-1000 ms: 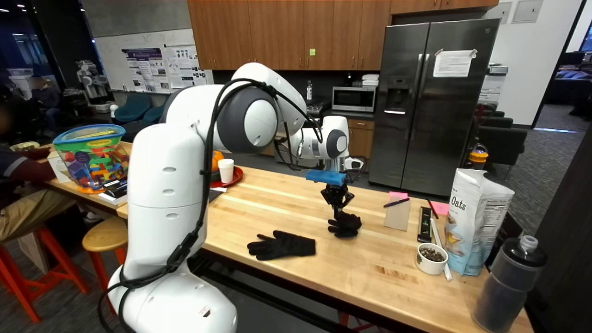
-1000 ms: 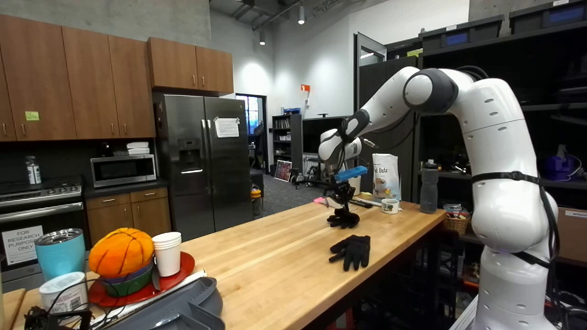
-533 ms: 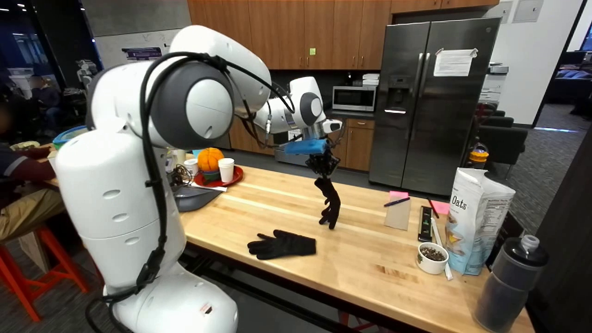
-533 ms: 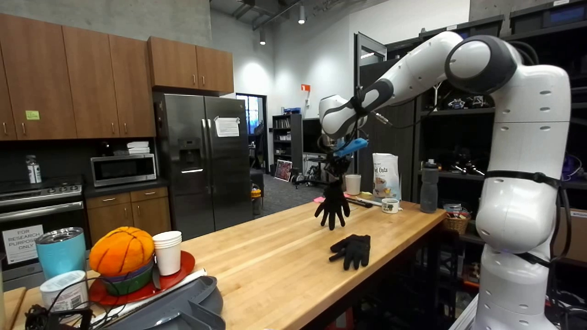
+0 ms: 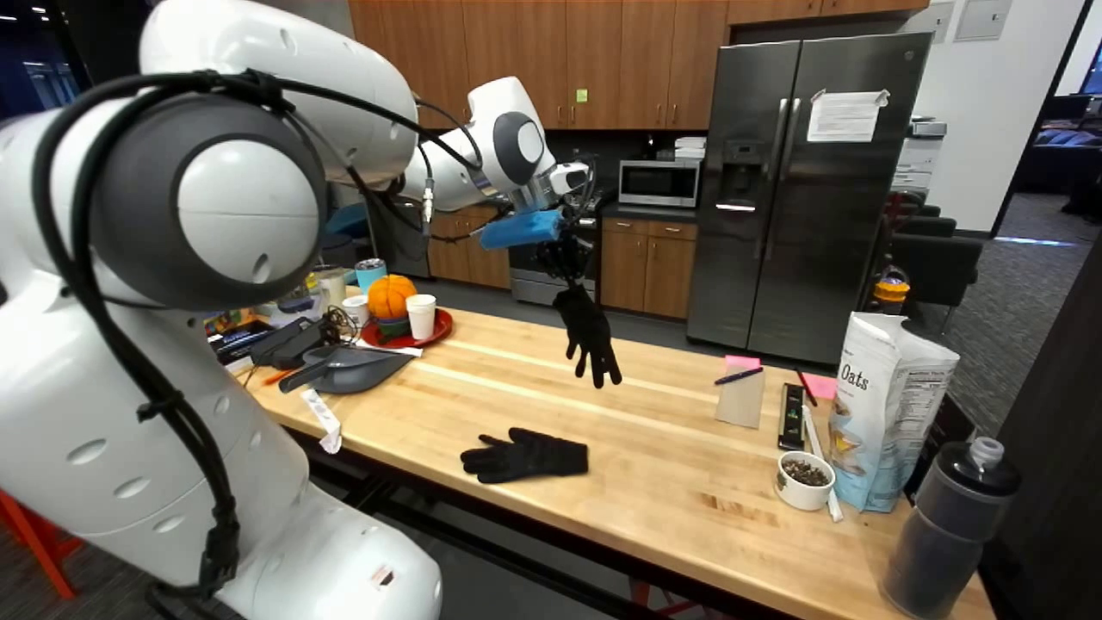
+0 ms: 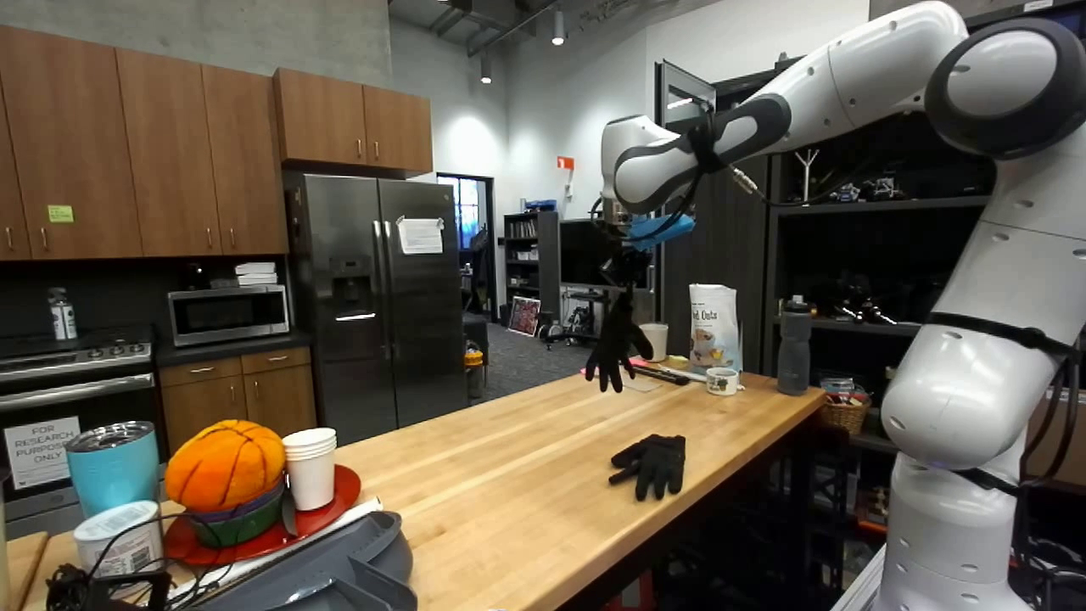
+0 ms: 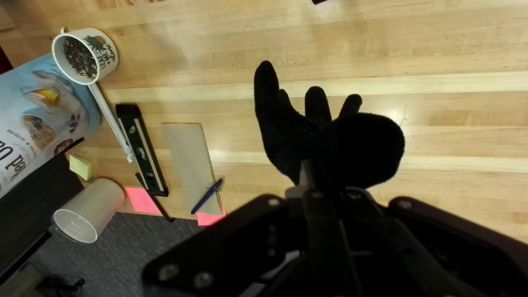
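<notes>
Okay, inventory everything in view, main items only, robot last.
Long wooden tabletop: one, tan, foreground
Dangling fabric glove: one, black, above tabletop
Flat fabric glove: one, black, on tabletop
Tall oats bag: one, white and blue, on tabletop
Round mug: one, white, beside bag
Cylindrical bottle: one, grey, near tabletop's edge
Rectangular spirit level: one, black, near bag
Round plate: one, red, on tabletop
Plush ball: one, orange, above plate
Metal refrigerator: one, grey, background
Jointed robot arm: one, white, over tabletop
Fingered gripper: one, black, shut on dangling glove
</notes>
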### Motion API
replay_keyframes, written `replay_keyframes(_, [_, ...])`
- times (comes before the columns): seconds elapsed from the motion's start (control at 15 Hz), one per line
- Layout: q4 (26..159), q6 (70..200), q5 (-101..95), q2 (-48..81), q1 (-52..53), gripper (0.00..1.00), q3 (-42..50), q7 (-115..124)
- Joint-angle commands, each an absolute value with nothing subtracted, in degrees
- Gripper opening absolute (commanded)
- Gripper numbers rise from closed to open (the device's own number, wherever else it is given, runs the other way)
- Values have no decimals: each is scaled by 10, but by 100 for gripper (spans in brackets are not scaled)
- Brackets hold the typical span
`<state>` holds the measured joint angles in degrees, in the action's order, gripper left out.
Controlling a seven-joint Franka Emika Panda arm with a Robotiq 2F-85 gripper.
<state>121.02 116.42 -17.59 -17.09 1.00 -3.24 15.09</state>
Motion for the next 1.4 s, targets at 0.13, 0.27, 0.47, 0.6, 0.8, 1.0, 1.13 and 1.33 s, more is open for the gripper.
replay_keyframes(0.13, [1229, 1119, -58, -213, 32, 1, -33, 94])
replay_keyframes(0.27, [1220, 1095, 21, -210, 37, 1, -18, 66])
replay_keyframes(0.47, [1210, 1055, 119, -205, 30, 1, 8, 37])
replay_keyframes(0.6, [1208, 1027, 180, -205, 25, 1, 29, 21])
replay_keyframes(0.8, [1204, 983, 271, -194, 22, 1, 53, 6])
replay_keyframes(1.0, [1196, 942, 362, -172, 21, 1, 68, -1])
replay_keyframes(1.13, [1189, 916, 424, -152, 17, 1, 75, -13])
replay_keyframes(1.33, [1178, 885, 495, -113, -3, 1, 89, -39])
